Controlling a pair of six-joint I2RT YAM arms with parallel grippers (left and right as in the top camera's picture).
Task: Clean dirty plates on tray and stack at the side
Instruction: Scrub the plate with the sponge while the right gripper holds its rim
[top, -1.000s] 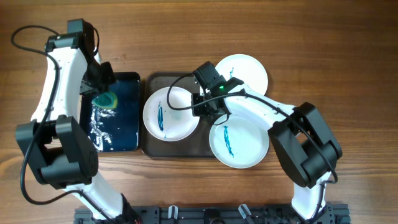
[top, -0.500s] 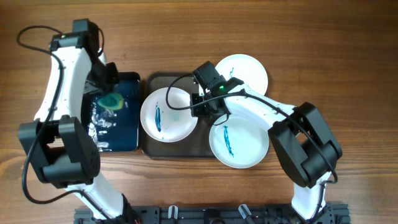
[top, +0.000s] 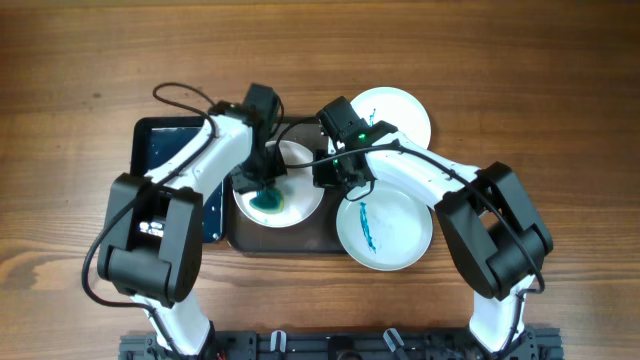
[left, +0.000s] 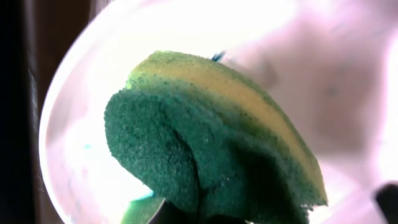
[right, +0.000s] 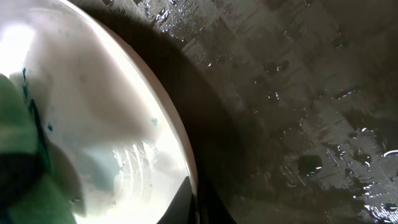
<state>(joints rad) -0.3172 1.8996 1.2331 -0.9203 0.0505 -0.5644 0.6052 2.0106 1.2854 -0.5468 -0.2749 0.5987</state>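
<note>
One white plate (top: 298, 200) lies on the dark brown tray (top: 285, 241). My left gripper (top: 262, 185) is shut on a green and yellow sponge (top: 266, 202) and presses it onto this plate's left half, where a blue-green smear shows. The left wrist view has the sponge (left: 211, 137) over the plate (left: 74, 155). My right gripper (top: 330, 176) is shut on that plate's right rim (right: 177, 143), with wet tray (right: 298, 93) beside it. A second plate (top: 400, 235) with a blue streak lies at the tray's right edge. A third, blue-streaked white plate (top: 400, 110) lies behind it.
A narrower glossy black tray (top: 170, 150) with wet foam lies left of the brown tray. The right arm's cable loops over the plate on the tray. Bare wooden table surrounds everything.
My left arm swung right from the black tray, carrying the sponge onto the plate on the brown tray. The blue streak there is now smeared. The right gripper kept its hold.
</note>
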